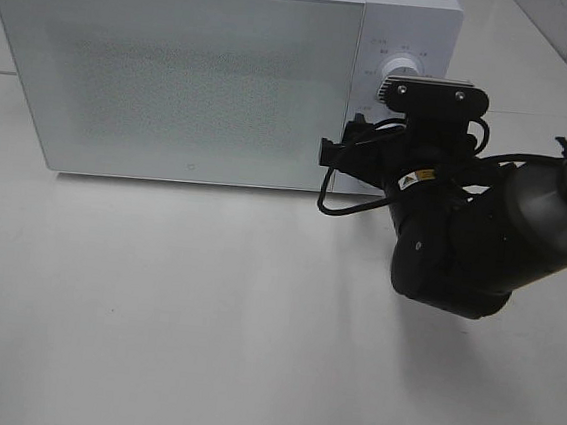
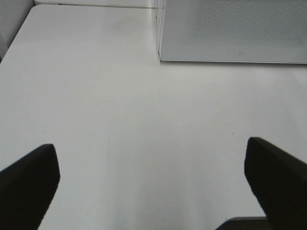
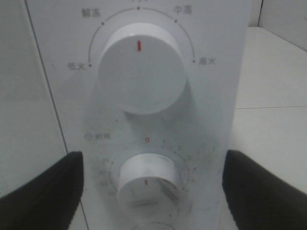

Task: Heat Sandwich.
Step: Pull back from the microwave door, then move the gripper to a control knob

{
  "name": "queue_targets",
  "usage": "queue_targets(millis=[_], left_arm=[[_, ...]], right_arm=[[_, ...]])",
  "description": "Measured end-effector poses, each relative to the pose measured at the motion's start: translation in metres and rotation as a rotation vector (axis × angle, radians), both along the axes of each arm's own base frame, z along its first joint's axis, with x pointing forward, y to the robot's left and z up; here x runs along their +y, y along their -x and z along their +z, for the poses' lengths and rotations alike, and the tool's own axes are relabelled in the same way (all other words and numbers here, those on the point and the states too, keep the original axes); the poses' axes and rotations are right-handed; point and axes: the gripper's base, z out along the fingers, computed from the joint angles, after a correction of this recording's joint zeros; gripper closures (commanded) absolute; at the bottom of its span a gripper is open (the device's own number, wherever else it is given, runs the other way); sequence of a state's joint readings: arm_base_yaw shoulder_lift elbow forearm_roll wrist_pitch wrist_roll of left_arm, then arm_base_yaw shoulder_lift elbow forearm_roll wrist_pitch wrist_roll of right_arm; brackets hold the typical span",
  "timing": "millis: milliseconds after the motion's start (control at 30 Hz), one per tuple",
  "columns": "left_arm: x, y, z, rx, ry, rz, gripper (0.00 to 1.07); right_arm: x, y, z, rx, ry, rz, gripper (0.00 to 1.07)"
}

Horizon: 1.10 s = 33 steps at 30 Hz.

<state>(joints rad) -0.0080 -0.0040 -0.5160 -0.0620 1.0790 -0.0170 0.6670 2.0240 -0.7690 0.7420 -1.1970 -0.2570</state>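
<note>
While the right gripper [image 3: 151, 191] stands wide open, its black jaws flank the small round white timer dial [image 3: 148, 184] without touching it. To do this step well, I reckon it should centre on that smooth plastic dial, close squarely on its rim, then turn without slipping. Above sits a larger white power knob [image 3: 141, 69] with a red mark, both on the glossy white control panel [image 3: 211, 120] of the boxy white microwave [image 1: 176, 82], whose speckled door is closed. No sandwich shows anywhere; presumably it is inside. Over the matte white bench [image 1: 203, 315], the left gripper [image 2: 153, 187] hangs open and empty.
</note>
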Motion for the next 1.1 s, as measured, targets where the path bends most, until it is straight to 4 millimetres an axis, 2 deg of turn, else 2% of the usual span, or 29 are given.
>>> queue_targets(millis=[233, 633, 800, 867, 900, 933, 967, 1000, 1100], left_arm=[[0.000, 0.000, 0.000, 0.000, 0.000, 0.000, 0.06], [0.000, 0.000, 0.000, 0.000, 0.000, 0.000, 0.06], [0.000, 0.000, 0.000, 0.000, 0.000, 0.000, 0.06], [0.000, 0.000, 0.000, 0.000, 0.000, 0.000, 0.06], [0.000, 0.000, 0.000, 0.000, 0.000, 0.000, 0.06], [0.000, 0.000, 0.000, 0.000, 0.000, 0.000, 0.06], [0.000, 0.000, 0.000, 0.000, 0.000, 0.000, 0.06], [0.000, 0.000, 0.000, 0.000, 0.000, 0.000, 0.06], [0.000, 0.000, 0.000, 0.000, 0.000, 0.000, 0.06]], right_arm=[[0.003, -0.008, -0.014, 0.029, 0.014, 0.009, 0.31], [-0.002, -0.011, -0.016, 0.033, 0.010, -0.006, 0.33], [-0.002, -0.011, -0.016, 0.033, 0.010, -0.005, 0.46], [-0.002, -0.011, -0.016, 0.032, 0.010, -0.005, 0.61], [-0.002, -0.011, -0.016, 0.032, 0.010, -0.005, 0.61], [-0.002, -0.011, -0.016, 0.031, 0.010, -0.005, 0.66], [0.000, -0.012, -0.015, 0.026, 0.012, 0.004, 0.79], [0.000, -0.012, -0.015, 0.026, 0.009, 0.002, 0.84], [0.000, -0.012, -0.015, 0.025, 0.006, 0.004, 0.92]])
